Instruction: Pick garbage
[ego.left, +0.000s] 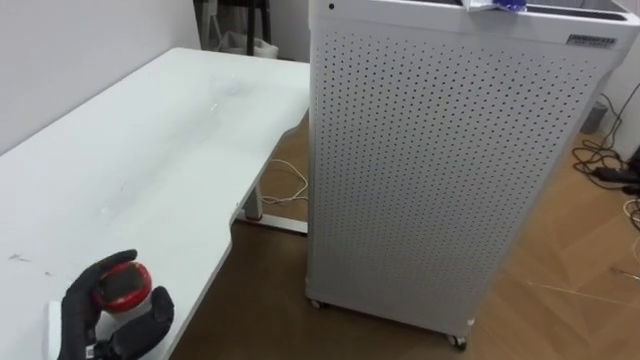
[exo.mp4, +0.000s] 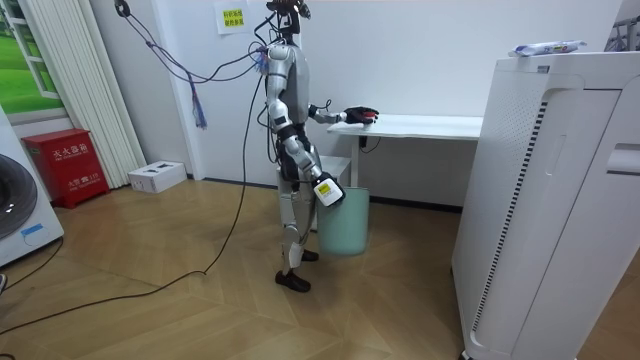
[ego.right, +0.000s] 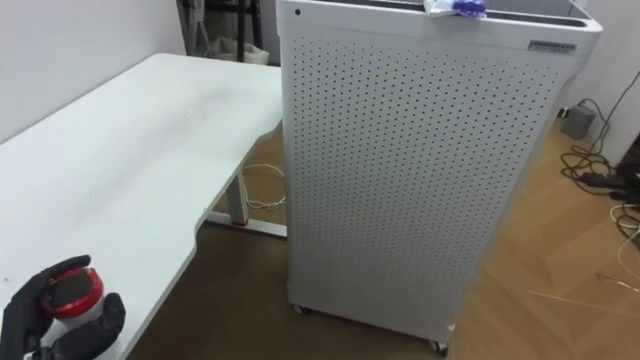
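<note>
The left hand (ego.left: 80, 312) was curling its fingers round the garbage (ego.left: 122, 286), a small round white thing with a glossy red top, at the white desk's (ego.left: 170, 150) near edge.

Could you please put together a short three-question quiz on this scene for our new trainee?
1. True or false: the left robot hand is shut on a red-topped object at the white desk.
2. Multiple choice: the blue-and-white wrapper lies A on the floor, B on top of the perforated white cabinet, C on a chair.
3. Short answer: in the room view, what hangs beside the pale green bin?
Key: 1 false; 2 B; 3 the right robot hand.
</note>
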